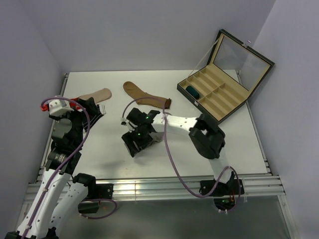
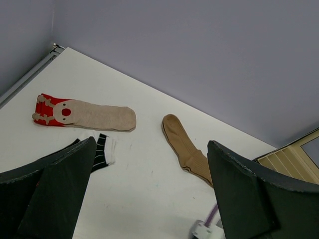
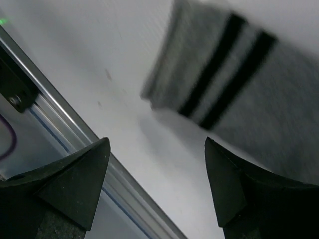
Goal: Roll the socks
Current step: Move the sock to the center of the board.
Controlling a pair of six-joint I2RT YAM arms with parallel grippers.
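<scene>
Two hands, both released and empty: right hand [image 3: 157,149] hovers over the grey sock [image 3: 249,84] with black-striped cuff lying flat on the counter [image 1: 109,154] near its front edge, left hand [image 2: 152,149] hangs apart; sock likely soft, light, floppy, so pinch the cuff edge.

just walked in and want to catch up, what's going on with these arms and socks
Sock rolling, mid-task. The right gripper hangs open over a grey black-striped sock near the table's front edge, gripping nothing. The left gripper, also open, hovers near a beige red-toed sock. A brown sock lies flat farther back, and a dark teal roll sits in the open compartment case.
</scene>
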